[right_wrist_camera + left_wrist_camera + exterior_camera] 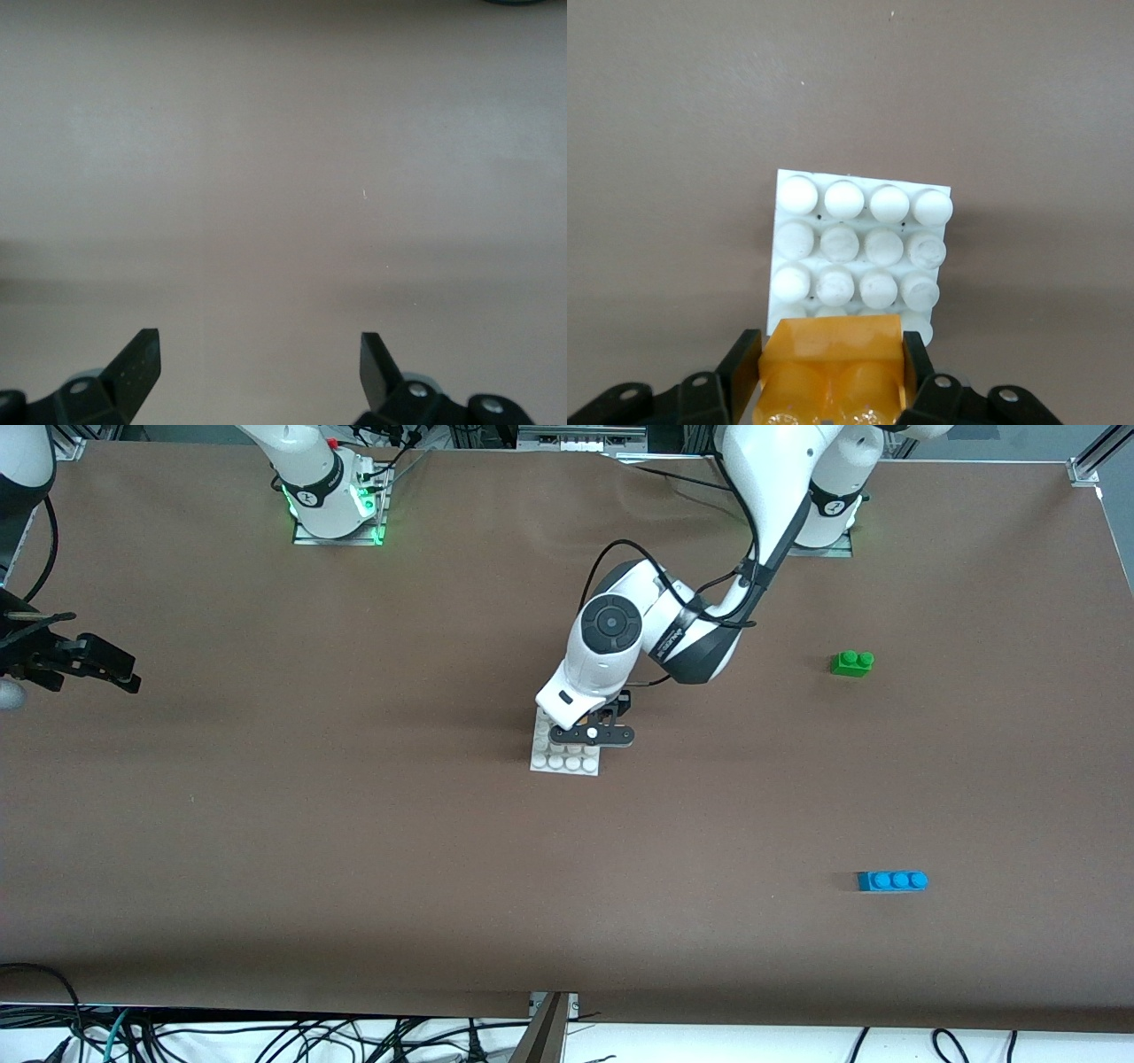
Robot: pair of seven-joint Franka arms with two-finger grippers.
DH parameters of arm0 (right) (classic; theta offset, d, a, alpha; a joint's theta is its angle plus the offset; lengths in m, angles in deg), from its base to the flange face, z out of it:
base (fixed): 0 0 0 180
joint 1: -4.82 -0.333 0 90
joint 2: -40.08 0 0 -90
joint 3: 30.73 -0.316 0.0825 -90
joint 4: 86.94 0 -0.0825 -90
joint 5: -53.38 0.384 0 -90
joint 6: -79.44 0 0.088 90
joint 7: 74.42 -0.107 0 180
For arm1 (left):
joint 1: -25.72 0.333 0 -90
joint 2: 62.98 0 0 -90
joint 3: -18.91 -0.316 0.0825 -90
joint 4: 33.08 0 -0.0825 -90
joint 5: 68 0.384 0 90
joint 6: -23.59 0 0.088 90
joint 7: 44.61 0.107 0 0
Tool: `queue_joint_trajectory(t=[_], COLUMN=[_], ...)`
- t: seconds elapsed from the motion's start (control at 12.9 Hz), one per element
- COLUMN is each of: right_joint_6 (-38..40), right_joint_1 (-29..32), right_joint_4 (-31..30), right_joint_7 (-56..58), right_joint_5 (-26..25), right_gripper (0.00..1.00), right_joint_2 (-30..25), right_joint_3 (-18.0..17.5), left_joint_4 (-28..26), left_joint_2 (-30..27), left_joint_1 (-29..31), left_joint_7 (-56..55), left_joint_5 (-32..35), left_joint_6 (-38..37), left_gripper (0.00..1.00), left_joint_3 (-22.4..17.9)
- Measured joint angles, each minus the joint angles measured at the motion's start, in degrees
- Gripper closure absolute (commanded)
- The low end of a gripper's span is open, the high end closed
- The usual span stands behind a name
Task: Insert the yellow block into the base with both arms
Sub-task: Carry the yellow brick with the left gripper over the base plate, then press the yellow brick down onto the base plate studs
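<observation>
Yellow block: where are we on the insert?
Done: the left gripper has the yellow block clamped in its jaws and sits over the base. In hand: lining it up at the base's edge row. Left: pressing it onto the studs. The right gripper waits open over bare table at its own end.

White rounded arms [611,646] — black bands, cables
</observation>
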Motion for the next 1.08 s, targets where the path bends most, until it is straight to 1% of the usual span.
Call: queue_joint_trajectory(t=[0.39, 1.08], right_joint_6=[0.0, 0.0], right_joint_1=[0.0, 0.0], right_joint_4=[0.0, 0.0], right_joint_7=[0.0, 0.0], right_joint_5=[0.0, 0.0], right_gripper=[0.0, 0.0], right_joint_2=[0.0, 0.0], right_joint_3=[0.0, 0.0], left_joint_4=[1.7, 2.6], left_joint_2=[2.8, 6.0], left_joint_1=[-2.3, -3.6], left_joint_7=[-2.5, -2.5], left_joint_5=[0.0, 0.0], left_joint_6=[0.0, 4.2], left_gripper=[1.0, 1.0], left_joint_3=[-0.9, -3.1])
